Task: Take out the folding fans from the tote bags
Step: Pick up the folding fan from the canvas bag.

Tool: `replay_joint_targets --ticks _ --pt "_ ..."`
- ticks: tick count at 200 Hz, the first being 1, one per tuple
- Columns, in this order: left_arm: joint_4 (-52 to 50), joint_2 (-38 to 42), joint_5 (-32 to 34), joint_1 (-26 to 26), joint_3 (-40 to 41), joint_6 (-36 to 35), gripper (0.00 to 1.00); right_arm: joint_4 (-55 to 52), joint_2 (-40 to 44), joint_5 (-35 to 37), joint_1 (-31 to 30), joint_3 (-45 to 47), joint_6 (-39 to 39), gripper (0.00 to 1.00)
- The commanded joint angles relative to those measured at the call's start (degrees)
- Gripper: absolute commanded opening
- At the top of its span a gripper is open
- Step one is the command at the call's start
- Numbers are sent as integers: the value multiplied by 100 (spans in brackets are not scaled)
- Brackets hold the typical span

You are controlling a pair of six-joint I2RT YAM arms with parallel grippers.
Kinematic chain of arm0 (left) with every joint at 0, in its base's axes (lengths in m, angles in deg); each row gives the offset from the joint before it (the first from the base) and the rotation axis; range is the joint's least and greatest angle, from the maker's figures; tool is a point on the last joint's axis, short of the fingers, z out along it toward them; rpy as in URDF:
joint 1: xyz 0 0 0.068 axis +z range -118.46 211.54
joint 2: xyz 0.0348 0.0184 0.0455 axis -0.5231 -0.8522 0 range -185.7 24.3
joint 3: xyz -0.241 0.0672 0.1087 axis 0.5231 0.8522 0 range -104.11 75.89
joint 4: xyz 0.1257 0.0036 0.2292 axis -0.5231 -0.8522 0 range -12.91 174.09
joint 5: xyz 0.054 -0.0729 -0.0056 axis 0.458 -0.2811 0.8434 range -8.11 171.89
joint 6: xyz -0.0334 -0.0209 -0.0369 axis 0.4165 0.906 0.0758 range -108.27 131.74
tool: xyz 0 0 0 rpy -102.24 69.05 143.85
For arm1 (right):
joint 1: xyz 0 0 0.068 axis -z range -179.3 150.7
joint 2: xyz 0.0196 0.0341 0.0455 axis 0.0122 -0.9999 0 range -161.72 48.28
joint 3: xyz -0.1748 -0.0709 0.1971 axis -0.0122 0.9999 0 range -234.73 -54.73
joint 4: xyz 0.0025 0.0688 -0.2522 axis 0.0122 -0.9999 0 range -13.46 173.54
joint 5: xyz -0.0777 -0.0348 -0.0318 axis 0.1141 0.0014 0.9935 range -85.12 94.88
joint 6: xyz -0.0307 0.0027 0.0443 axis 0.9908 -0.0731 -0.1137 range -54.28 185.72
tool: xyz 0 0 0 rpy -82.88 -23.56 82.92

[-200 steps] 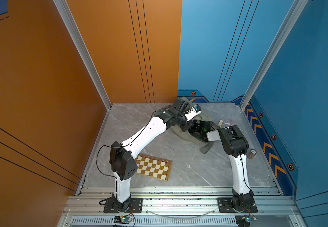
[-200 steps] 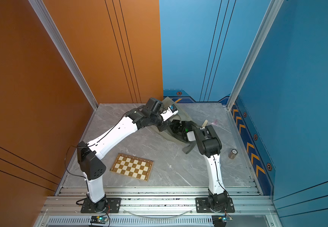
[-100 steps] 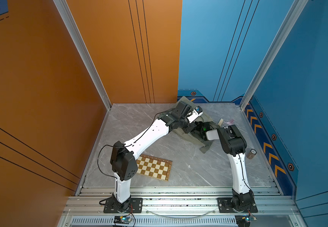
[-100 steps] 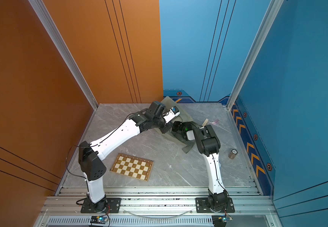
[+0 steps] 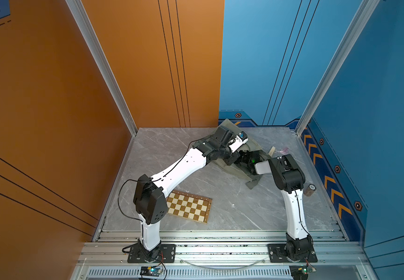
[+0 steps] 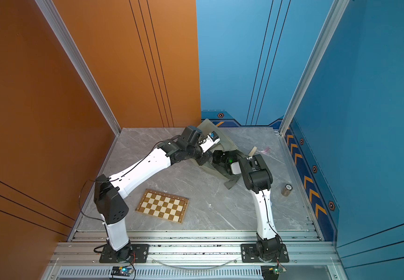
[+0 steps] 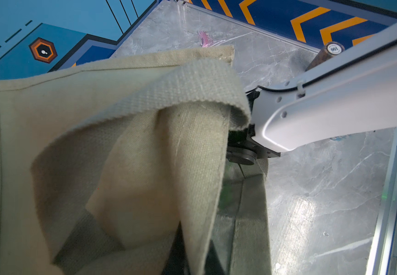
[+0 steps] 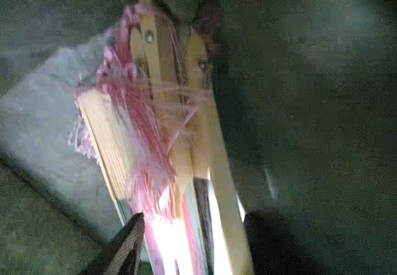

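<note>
The olive tote bag [image 5: 253, 145] [image 6: 225, 143] lies at the back of the table, its mouth lifted. My left gripper [image 7: 196, 259] is shut on a fold of the bag's fabric [image 7: 121, 142], which hides most of the jaws. My right gripper [image 8: 192, 228] reaches inside the bag. Its dark fingers [image 8: 130, 235] are open on both sides of a bundle of folding fans [image 8: 168, 119] with pale ribs and pink tassels. In both top views a fan's pale end [image 5: 272, 151] [image 6: 253, 151] and a pink tassel [image 5: 283, 150] stick out beyond the bag.
A brown-and-cream chessboard [image 5: 188, 206] [image 6: 162, 206] lies near the front, beside the left arm. A small brown cylinder [image 5: 309, 189] [image 7: 333, 48] stands by the right wall. Orange and blue walls enclose the table on three sides. A metal rail [image 5: 220, 236] runs along the front.
My left wrist has moved a little to the right with the bag's edge in its grip. The right arm has shifted only slightly inside the bag.
</note>
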Motion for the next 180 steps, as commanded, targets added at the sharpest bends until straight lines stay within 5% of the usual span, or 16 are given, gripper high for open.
replay_joint_targets --ticks 1,112,180 --pt "249 347 -219 65 152 144 0 -1032 -149 60 254 392 187 68" --pt "393 466 -118 98 366 222 0 -1757 -246 95 358 295 602 42" --pt "393 447 -7 41 388 247 0 -1825 -343 18 366 239 731 17"
